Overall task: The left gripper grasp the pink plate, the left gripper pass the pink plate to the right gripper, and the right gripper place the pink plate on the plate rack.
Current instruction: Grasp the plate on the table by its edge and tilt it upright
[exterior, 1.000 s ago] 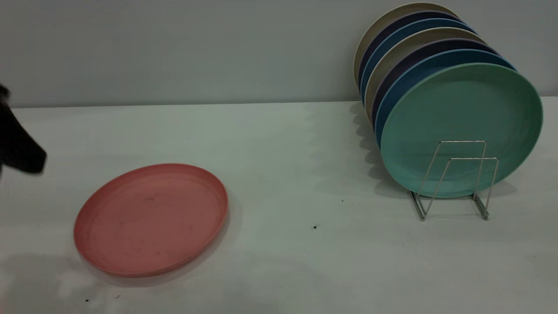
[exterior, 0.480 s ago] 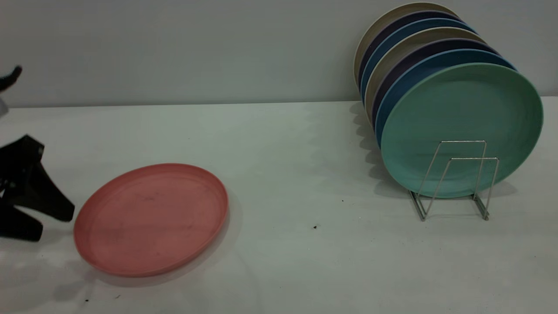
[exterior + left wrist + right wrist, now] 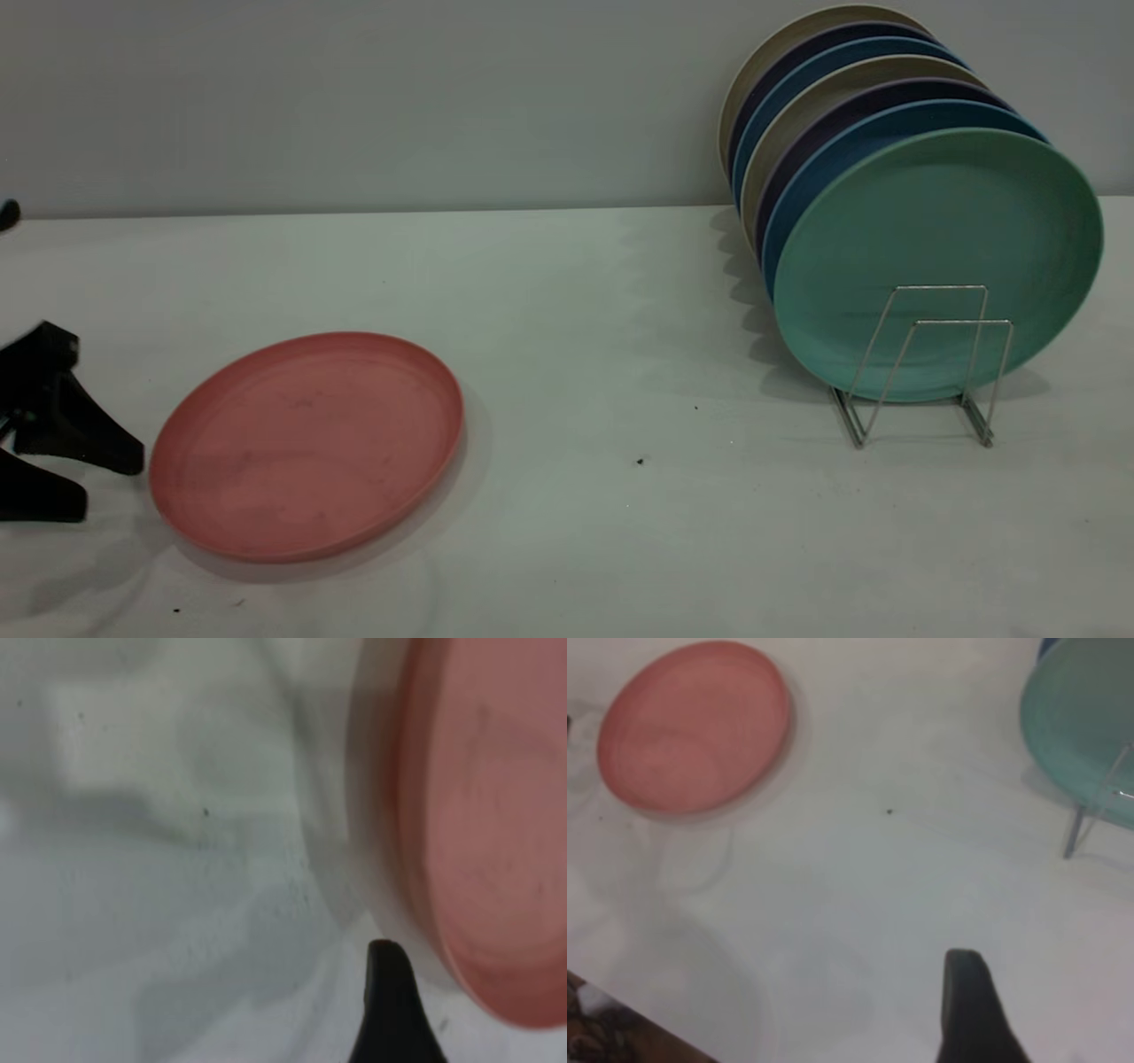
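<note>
The pink plate (image 3: 306, 447) lies flat on the white table at the front left. It also shows in the left wrist view (image 3: 496, 815) and the right wrist view (image 3: 695, 726). My left gripper (image 3: 106, 483) is open, low over the table just left of the plate's left rim, with its tips pointing at the rim and not touching it. One of its fingers (image 3: 390, 1010) shows beside the rim. The right gripper is out of the exterior view. One of its fingers (image 3: 966, 1001) shows high above the table's middle, with nothing between the jaws. The plate rack (image 3: 930, 354) stands at the right.
A mint-green plate (image 3: 939, 257) stands upright in the rack, with several blue, purple and beige plates behind it. Two wire loops stand in front of the green plate. The green plate (image 3: 1085, 718) and a rack wire (image 3: 1099, 806) show in the right wrist view.
My left gripper has come in from the left edge, dropped low over the table and is still moving beside the plate's left rim. The plate and the rack have not moved.
</note>
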Controlling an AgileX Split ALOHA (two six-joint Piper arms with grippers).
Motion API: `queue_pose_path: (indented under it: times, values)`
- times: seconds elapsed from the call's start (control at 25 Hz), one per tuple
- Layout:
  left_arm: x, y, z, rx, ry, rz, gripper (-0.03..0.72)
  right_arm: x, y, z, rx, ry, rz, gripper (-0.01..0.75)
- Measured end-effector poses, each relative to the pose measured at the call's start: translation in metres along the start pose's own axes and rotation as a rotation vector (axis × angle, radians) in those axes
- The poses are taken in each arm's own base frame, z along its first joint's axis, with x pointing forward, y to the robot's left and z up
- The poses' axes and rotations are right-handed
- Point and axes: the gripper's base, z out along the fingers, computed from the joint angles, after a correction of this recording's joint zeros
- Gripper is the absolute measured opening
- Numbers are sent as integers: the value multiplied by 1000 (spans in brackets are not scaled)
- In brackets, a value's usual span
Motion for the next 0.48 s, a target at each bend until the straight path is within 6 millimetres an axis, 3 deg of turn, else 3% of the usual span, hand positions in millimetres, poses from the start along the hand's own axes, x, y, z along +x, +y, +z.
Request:
queue_pose_path:
  times: [0.48]
  values:
    - [-3, 16, 37, 90, -94, -22, 483, -2, -3, 7, -4, -11, 12, 458]
